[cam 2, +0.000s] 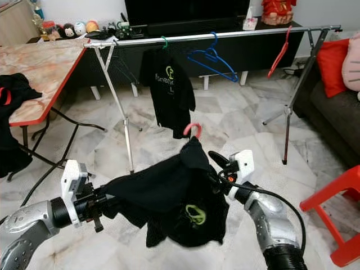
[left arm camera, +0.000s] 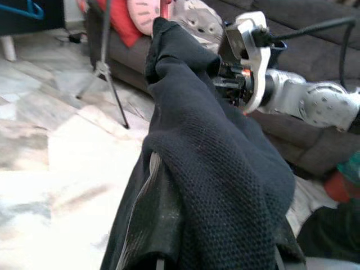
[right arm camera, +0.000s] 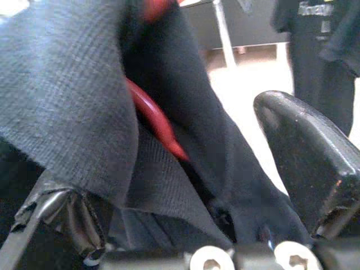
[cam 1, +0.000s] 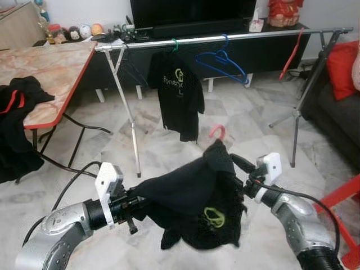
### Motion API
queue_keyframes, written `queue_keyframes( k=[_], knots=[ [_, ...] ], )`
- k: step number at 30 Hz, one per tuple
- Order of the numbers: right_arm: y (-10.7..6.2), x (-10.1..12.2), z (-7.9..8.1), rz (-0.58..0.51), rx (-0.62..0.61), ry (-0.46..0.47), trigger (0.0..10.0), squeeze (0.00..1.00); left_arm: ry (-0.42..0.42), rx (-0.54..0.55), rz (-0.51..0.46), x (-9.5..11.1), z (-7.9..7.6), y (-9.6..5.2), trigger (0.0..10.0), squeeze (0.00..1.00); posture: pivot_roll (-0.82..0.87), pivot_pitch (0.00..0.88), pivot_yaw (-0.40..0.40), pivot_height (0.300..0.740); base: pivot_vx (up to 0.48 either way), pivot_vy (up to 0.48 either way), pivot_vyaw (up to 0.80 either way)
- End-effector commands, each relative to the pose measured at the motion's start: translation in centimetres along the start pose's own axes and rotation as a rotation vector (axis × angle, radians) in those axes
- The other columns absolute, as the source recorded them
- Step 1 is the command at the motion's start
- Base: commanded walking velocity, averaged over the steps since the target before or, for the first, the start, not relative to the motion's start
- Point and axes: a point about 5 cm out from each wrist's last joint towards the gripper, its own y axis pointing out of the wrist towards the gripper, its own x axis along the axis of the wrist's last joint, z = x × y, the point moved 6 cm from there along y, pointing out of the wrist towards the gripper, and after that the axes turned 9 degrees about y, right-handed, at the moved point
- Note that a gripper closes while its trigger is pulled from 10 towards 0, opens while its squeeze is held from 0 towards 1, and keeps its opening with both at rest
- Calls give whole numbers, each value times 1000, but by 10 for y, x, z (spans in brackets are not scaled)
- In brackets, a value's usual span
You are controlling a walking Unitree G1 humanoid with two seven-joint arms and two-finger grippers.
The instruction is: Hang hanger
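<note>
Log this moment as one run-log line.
phase: carrying | held: black T-shirt on red hanger, in left gripper | target: clothes rail ahead | hung: no

Home living room, television [cam 1: 194, 11], sofa [cam 1: 337, 112], marble floor [cam 1: 169, 152], clothes rack [cam 1: 225, 38]

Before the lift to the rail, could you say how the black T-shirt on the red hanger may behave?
Probably floppy: the black T-shirt sags from the left gripper. Likely light. It may slide along the red plastic hanger, since only the hook shows.
</note>
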Motion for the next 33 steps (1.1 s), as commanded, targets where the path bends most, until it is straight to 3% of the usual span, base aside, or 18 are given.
queue_keyframes(
  k=[1, 5, 8, 9, 10, 11, 15, 18, 24, 25, 26, 27, 29, 30, 31, 33],
  knots=[
    [1, 2, 12, 16, 71, -18, 10000, 0, 15, -57, -8, 6, -10, 0, 10000, 0, -81, 0, 62, 740, 0, 0, 0],
    [-8, -4, 15, 63, 99, -10, 10000, 0, 15, -43, 33, -3, -8, -5, 10000, 0, -80, 0, 63, 740, 0, 0, 0],
    [-20, -28, 23, 202, 140, -52, 10000, 0, 16, -35, 48, -7, -6, -8, 10000, 0, -82, 0, 64, 740, 0, 0, 0],
    [-20, -28, 23, 202, 140, -52, 10000, 0, 16, -35, 48, -7, -6, -8, 10000, 0, -82, 0, 64, 740, 0, 0, 0],
    [-26, -42, 21, 281, 133, -104, 10000, 0, 17, -33, 54, -8, -5, -9, 10000, 0, -86, 0, 66, 740, 0, 0, 0],
    [-40, -67, 16, 434, 119, -186, 10000, 0, 18, -25, 60, -9, -3, -11, 10000, 0, -87, 0, 66, 740, 0, 0, 0],
    [-51, -82, 14, 540, 127, -262, 10000, 0, 20, -19, 64, -10, -1, -12, 10000, 0, -87, 0, 67, 740, 0, 0, 0],
    [-60, -86, 25, 593, 208, -297, 10000, 0, 23, -18, 67, -10, 0, -12, 10000, 0, -90, 0, 71, 740, 0, 0, 0],
    [-58, -80, 19, 593, 168, -328, 10000, 0, 23, -18, 65, -10, 0, -12, 10000, 0, -92, 0, 72, 740, 0, 0, 0],
    [-59, -69, 22, 584, 196, -350, 10000, 0, 23, -17, 67, -10, 1, -13, 10000, 0, -94, 0, 74, 740, 0, 0, 0],
    [-60, -44, 8, 562, 144, -449, 10000, 0, 20, -12, 68, -10, 2, -13, 10000, 0, -96, 0, 72, 740, 0, 0, 0],
    [-60, -44, 8, 562, 144, -449, 10000, 0, 20, -12, 68, -10, 2, -13, 10000, 0, -96, 0, 72, 740, 0, 0, 0],
    [-57, -20, -22, 504, -31, -527, 10000, 0, 14, -5, 69, -12, 3, -14, 10000, 0, -97, 0, 72, 740, 0, 0, 0],
    [-55, -11, -31, 463, -95, -511, 10000, 0, 10, -1, 70, -13, 3, -14, 10000, 0, -97, 0, 72, 740, 0, 0, 0],
    [-50, 8, -38, 351, -160, -461, 10000, 0, 3, 9, 84, -17, 4, -16, 10000, 0, -95, 0, 72, 740, 0, 0, 0],
    [-48, 14, -37, 307, -166, -440, 10000, 0, -1, 14, 93, -20, 5, -17, 10000, 0, -95, 0, 72, 740, 0, 0, 0]
  ],
)
